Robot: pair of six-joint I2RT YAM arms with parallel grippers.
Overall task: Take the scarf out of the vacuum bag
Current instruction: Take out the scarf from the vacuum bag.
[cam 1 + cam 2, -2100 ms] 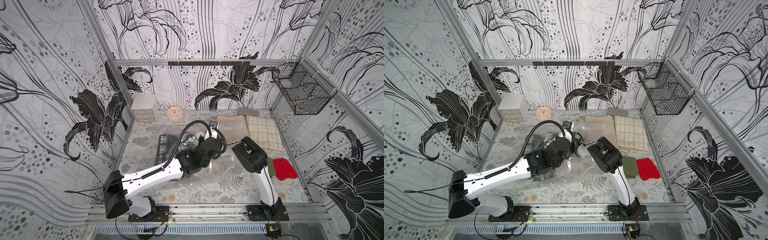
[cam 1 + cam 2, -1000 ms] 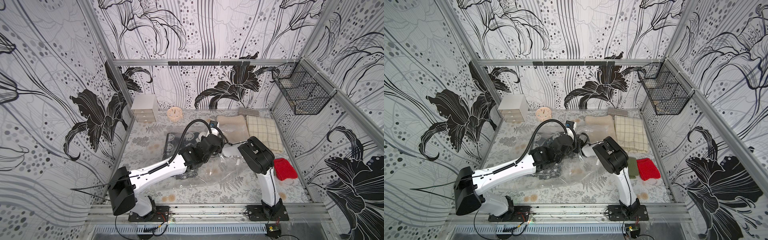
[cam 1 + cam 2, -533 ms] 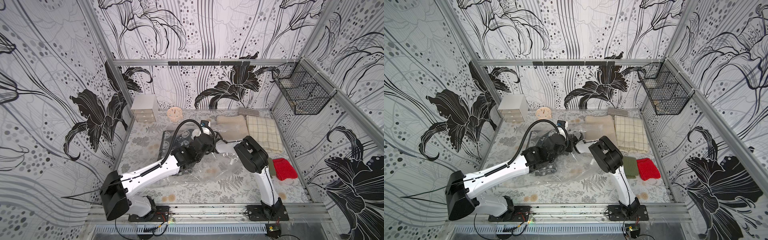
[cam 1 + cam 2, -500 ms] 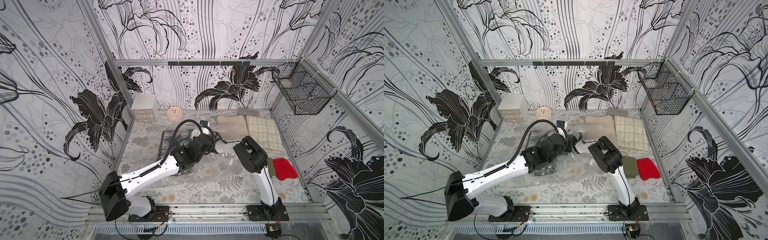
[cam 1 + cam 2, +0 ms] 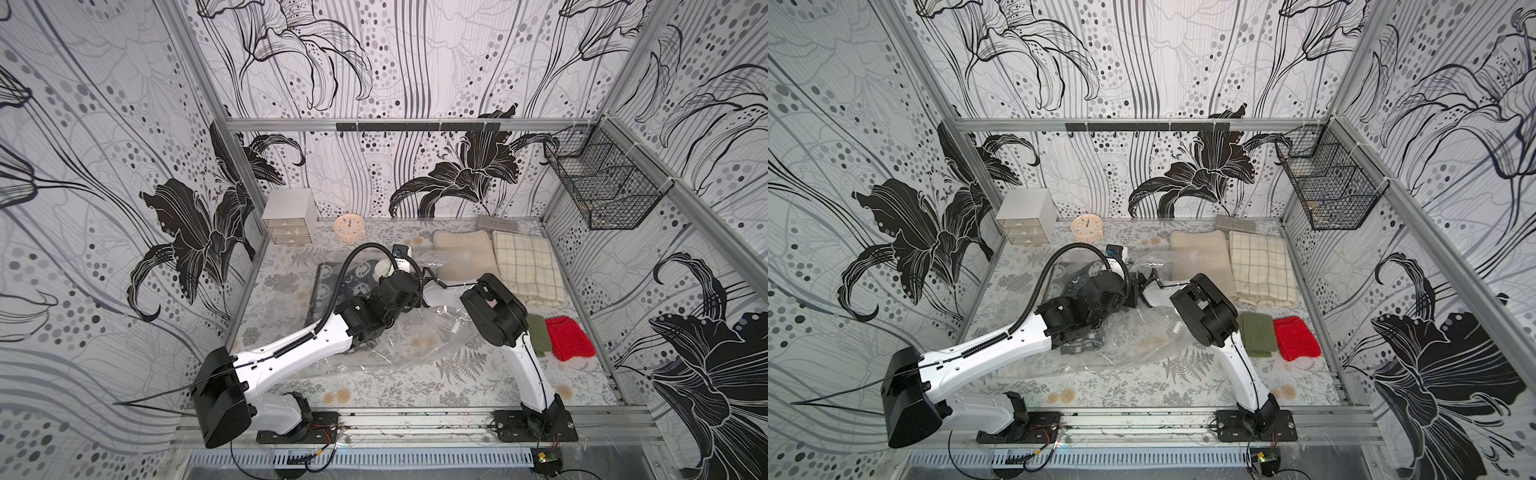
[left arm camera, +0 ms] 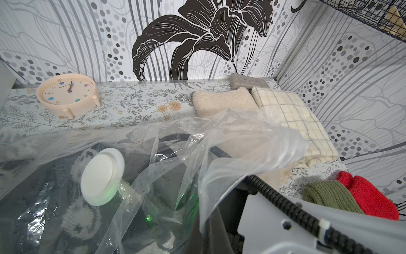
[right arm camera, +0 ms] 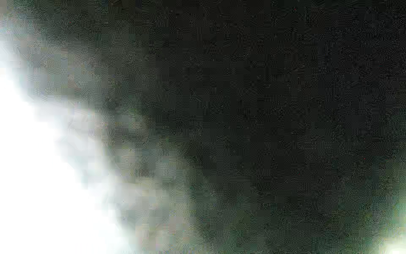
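The scarf [image 5: 328, 286], dark with a pale pattern, lies inside the vacuum bag [image 5: 415, 347], in the bag's far left part, under the clear film and beside the round white valve disc [image 6: 102, 176]. The small white zip slider [image 5: 456, 328] sits toward the right, so the mouth is probably on that side. The left tool [image 5: 409, 276] is over the middle of the bag with its jaws together. The left wrist view shows film raised and bunched ahead of it, but the fingers are hidden, so I cannot tell whether it pinches that film. The right tool [image 5: 1148, 280] is tucked under the left arm's wrist, and its own camera gives only a dark blur with white glare. Its jaws are nearly together, but I cannot tell whether it has cloth. The step in hand looks like reaching in for the scarf while the upper film is lifted. To do it well, the left side should hold the film high and taut so the mouth gapes. The right should close on a thick fold of scarf alone, with no plastic caught. The pull should go low and steady toward the right, onto bare surface [image 5: 415, 390] short of the green knit [image 5: 538, 334] and red knit [image 5: 567, 338]. The arms cross closely, so moves should be slow, and if the bag drags along, it needs pinning first.
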